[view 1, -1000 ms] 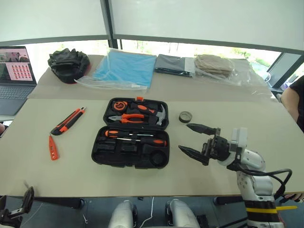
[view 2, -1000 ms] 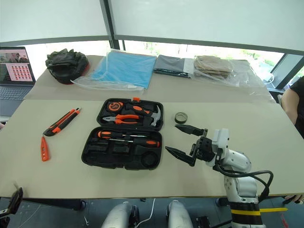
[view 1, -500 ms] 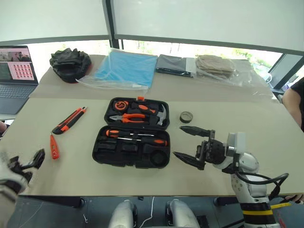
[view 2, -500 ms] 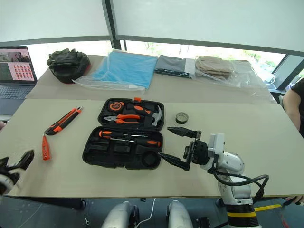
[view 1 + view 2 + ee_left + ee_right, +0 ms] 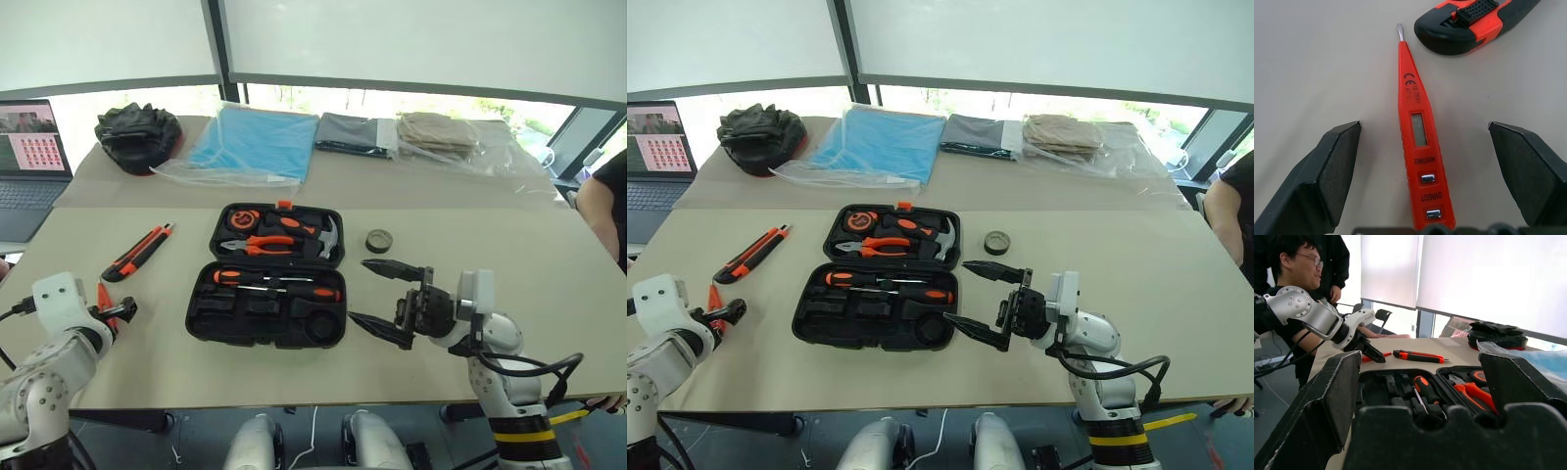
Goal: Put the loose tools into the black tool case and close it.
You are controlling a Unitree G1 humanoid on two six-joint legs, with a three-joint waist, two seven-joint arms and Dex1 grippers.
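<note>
The black tool case (image 5: 204,311) lies open at the table's middle, with two orange-and-black screwdrivers (image 5: 279,279) in its near half. The utility knife (image 5: 137,252) lies to its left. Nearer the front left lies the small orange pointed tool (image 5: 1418,142), and my left gripper (image 5: 1422,126) stands open over it, one finger (image 5: 1327,171) on each side, not touching. The dark tape roll (image 5: 379,241) lies right of the case. My right gripper (image 5: 359,290) hangs open beside the case's right edge, pointing at it and holding nothing.
Pliers (image 5: 263,245), a hammer (image 5: 331,238) and a tape measure sit in the case's far half. Along the back lie a laptop (image 5: 29,147), a black fabric bundle (image 5: 137,132), blue cloth (image 5: 255,142), grey cloth (image 5: 358,132) and beige cloth (image 5: 436,132). A person (image 5: 607,196) stands at the right.
My left arm has come up from below the table's front edge and reached over the orange pointed tool. The right gripper has edged a little toward the case.
</note>
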